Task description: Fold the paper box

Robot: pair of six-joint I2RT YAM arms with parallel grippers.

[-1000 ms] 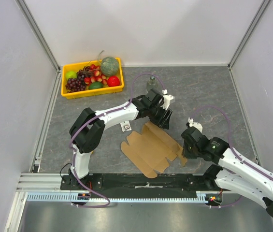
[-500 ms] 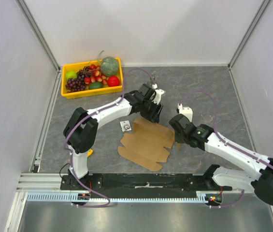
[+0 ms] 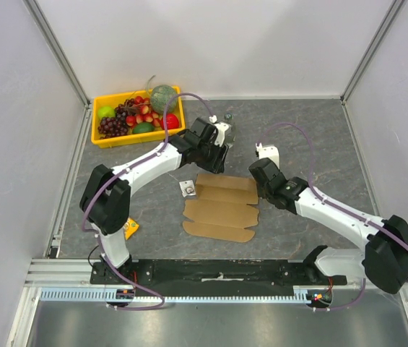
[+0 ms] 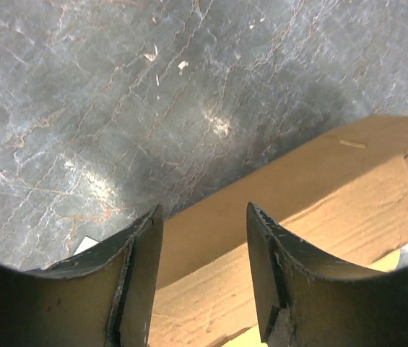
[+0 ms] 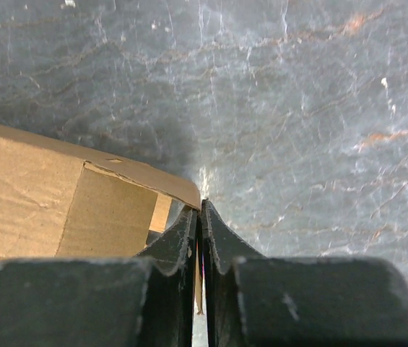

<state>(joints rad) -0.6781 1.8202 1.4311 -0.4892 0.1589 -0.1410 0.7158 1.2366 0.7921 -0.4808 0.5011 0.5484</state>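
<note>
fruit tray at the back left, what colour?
The tray is plain yellow; it shows best in the top external view.

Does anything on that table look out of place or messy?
Nothing is spilled or broken. Two stray bits stand out: a small round thing beside the box, at its far left corner, and an orange scrap near the left arm's base.

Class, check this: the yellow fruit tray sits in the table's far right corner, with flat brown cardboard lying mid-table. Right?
No: the top view shows the yellow fruit tray in the far left corner, not the right. The cardboard is mid-table, but not flat: its far side is folded up.
</note>
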